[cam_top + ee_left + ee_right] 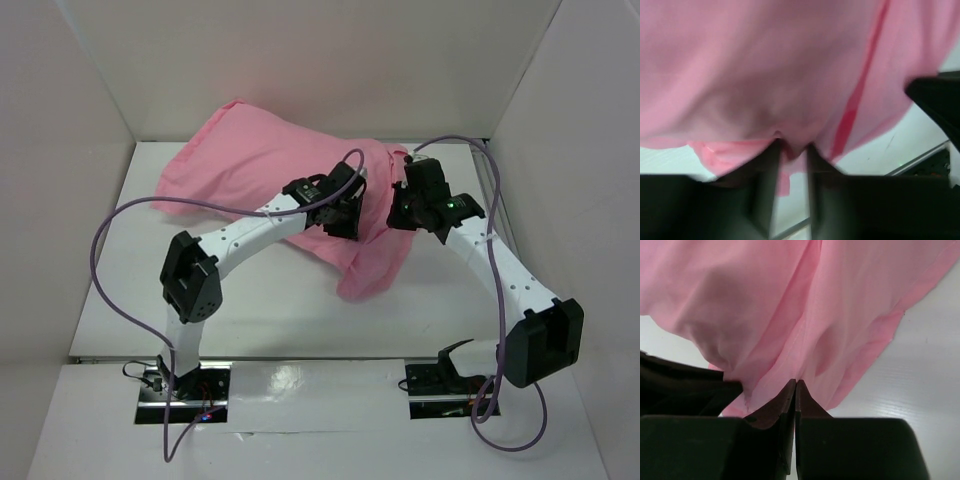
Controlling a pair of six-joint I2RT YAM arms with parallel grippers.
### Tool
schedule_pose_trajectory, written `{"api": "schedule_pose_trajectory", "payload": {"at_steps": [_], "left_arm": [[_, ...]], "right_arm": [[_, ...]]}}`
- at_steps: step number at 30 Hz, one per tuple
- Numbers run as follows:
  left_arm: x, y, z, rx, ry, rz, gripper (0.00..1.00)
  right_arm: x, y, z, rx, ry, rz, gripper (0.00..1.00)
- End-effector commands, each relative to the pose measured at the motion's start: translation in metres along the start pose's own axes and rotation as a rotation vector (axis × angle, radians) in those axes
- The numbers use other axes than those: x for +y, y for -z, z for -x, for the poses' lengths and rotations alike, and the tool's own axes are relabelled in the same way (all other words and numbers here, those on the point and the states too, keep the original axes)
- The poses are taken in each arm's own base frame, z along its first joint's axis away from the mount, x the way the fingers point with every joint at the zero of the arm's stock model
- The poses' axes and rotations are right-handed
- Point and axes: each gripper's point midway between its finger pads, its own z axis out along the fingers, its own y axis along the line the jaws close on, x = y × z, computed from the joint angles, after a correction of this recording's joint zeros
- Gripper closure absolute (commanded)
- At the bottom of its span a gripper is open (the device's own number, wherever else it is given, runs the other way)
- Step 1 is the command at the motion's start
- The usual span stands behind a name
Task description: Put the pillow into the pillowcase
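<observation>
Both arms are in at the case's open end, right of centre. L gripper is pinching a tuck of the pillowcase; its wrist cam shows pink cloth wedged between the two fingers. R gripper is pressed tight together, folds of the hem running straight into the tips, so it looks to be nipping thin cloth too.

Pillow: no white showing anywhere. The case bulges plump toward far left, so I reckon it's inside already. Step looks like the finish, i.e. seating the pillow & tidying the mouth. To do it well: grip hem only, not stuffing, pull evenly w/ both arms, no jerks, since thin cloth slips.

A loose flap droops onto the table just near of the grippers. The bulk of the case lies far & left of both.
</observation>
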Motion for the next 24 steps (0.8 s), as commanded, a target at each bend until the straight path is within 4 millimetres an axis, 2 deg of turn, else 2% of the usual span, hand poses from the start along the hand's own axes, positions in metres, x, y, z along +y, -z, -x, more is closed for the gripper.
{"api": "schedule_pose_trajectory", "payload": {"at_steps": [1,2,3,5,6,9,10,14,17,18,19,21,22,24], "left_arm": [[-0.001,-0.001,0.020,-0.046,-0.008,-0.007,0.72],[0.001,0.001,0.027,-0.060,0.014,-0.008,0.95],[0.000,0.001,0.026,-0.055,0.014,-0.016,1.00],[0.001,0.017,0.044,-0.105,0.050,-0.032,1.00],[-0.003,0.036,0.054,-0.159,0.051,-0.048,1.00],[0.003,0.062,0.065,-0.231,0.074,-0.069,1.00],[-0.002,0.081,0.068,-0.264,0.073,-0.104,1.00],[-0.016,0.114,0.072,-0.311,0.078,-0.213,1.00],[-0.028,0.122,0.063,-0.279,0.070,-0.293,1.00],[-0.030,0.119,0.057,-0.253,0.066,-0.308,1.00],[-0.042,0.121,0.052,-0.243,0.048,-0.342,1.00],[-0.054,0.114,0.035,-0.187,0.039,-0.385,1.00],[-0.065,0.103,0.025,-0.148,0.031,-0.402,1.00],[-0.075,0.092,0.016,-0.116,0.026,-0.418,1.00]], "right_arm": [[0.002,0.008,0.002,-0.020,-0.010,0.029,0.94],[0.002,0.008,0.002,-0.020,-0.010,0.029,0.97],[0.002,0.008,0.002,-0.020,-0.010,0.029,0.99],[0.000,0.006,-0.003,-0.003,-0.010,0.021,1.00],[0.000,0.009,-0.001,-0.013,-0.010,0.026,1.00],[-0.004,0.009,-0.007,-0.007,-0.010,0.013,1.00],[-0.004,0.007,-0.008,-0.007,-0.010,0.013,1.00],[0.003,0.003,-0.001,-0.026,-0.025,0.054,1.00],[0.015,0.001,0.024,-0.090,-0.034,0.093,1.00],[0.023,0.004,0.037,-0.120,-0.046,0.119,1.00],[0.027,-0.002,0.043,-0.130,-0.059,0.124,1.00],[0.042,-0.003,0.065,-0.182,-0.071,0.180,1.00],[0.048,0.000,0.079,-0.216,-0.079,0.197,1.00],[0.056,0.004,0.097,-0.269,-0.102,0.226,1.00]]}}
